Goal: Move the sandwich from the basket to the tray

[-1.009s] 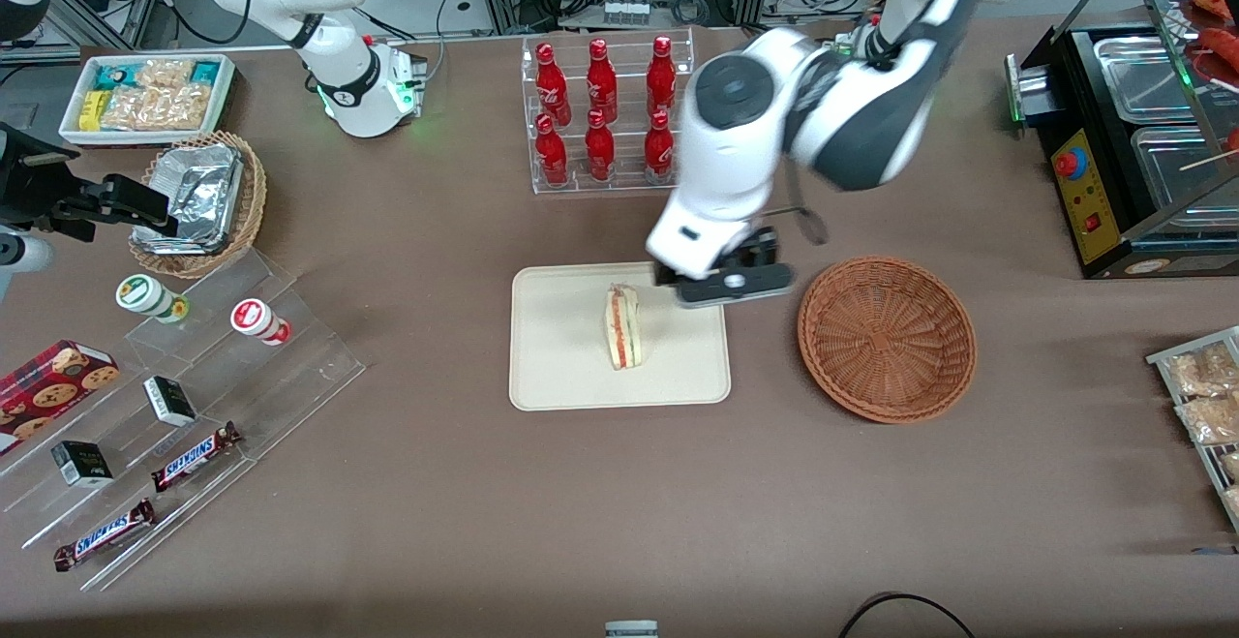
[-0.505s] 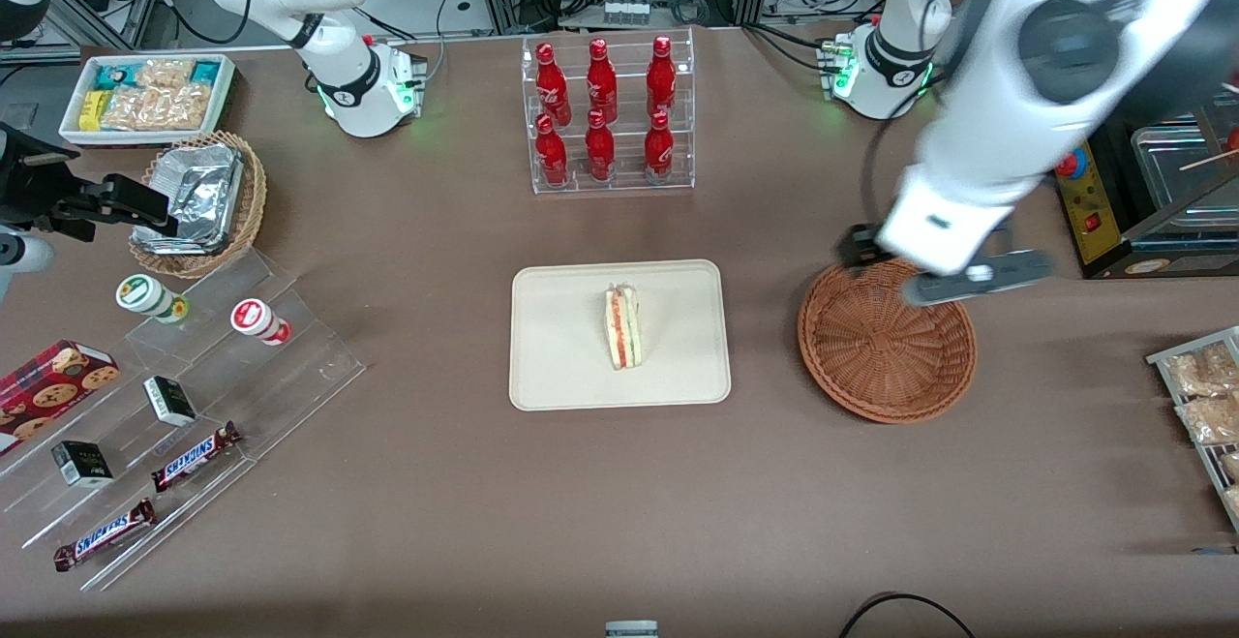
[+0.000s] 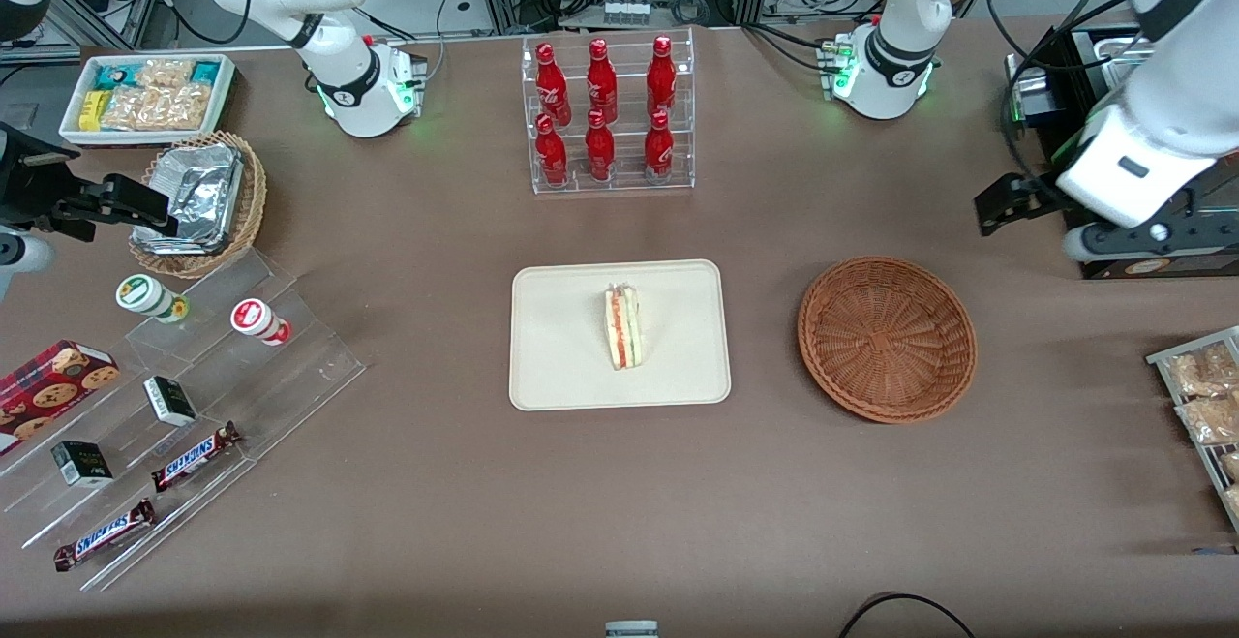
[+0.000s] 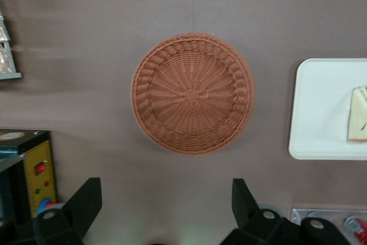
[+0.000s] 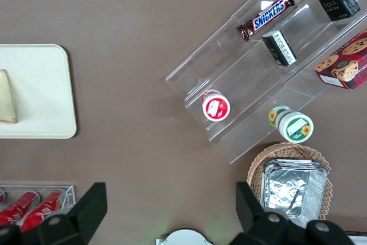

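Note:
The sandwich [image 3: 623, 328], a pale wedge with red and green layers, stands on its edge in the middle of the cream tray [image 3: 561, 367]. In the left wrist view, the sandwich [image 4: 358, 116] is partly cut off on the tray [image 4: 321, 107]. The reddish-brown wicker basket [image 3: 886, 338] sits beside the tray toward the working arm's end, with nothing in it; its bare weave [image 4: 193, 93] shows in the left wrist view. My gripper [image 3: 1147, 239] hangs well above the table, toward the working arm's end, next to the black appliance. The gripper [image 4: 165, 205] is open with nothing between its black fingers [image 4: 86, 202].
A black appliance with steel pans [image 3: 1113, 144] stands close by my gripper. A rack of red bottles [image 3: 605, 115] is farther from the camera than the tray. Snack packets [image 3: 1200, 396] lie at the working arm's end. Acrylic steps with snacks [image 3: 184, 377] and a foil-filled tan basket [image 3: 198, 202] lie toward the parked arm's end.
My arm has swung from above the tray, across the basket, to the working arm's end of the table. The sandwich has stayed where it was on the tray.

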`<state>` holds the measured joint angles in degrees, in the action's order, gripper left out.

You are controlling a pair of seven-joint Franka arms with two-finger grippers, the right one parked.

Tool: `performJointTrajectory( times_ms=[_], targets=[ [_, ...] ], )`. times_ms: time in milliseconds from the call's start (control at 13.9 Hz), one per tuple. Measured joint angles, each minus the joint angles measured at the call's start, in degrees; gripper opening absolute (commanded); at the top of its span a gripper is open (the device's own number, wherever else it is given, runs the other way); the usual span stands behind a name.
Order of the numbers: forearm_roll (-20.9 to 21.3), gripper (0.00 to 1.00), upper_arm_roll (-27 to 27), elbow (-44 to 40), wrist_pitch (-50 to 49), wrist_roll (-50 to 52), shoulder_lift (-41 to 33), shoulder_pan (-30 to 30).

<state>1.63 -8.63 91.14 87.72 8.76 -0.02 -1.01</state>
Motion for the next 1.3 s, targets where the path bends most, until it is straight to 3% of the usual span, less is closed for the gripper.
performJointTrajectory(
  times_ms=[649, 1297],
  targets=[
    [-0.15, 1.00, 5.27, -0.70, -0.72, -3.54, -0.58, 0.37],
    [-0.17, 1.00, 5.97, -0.91, -1.87, -3.63, -0.60, 0.87]
  ],
)
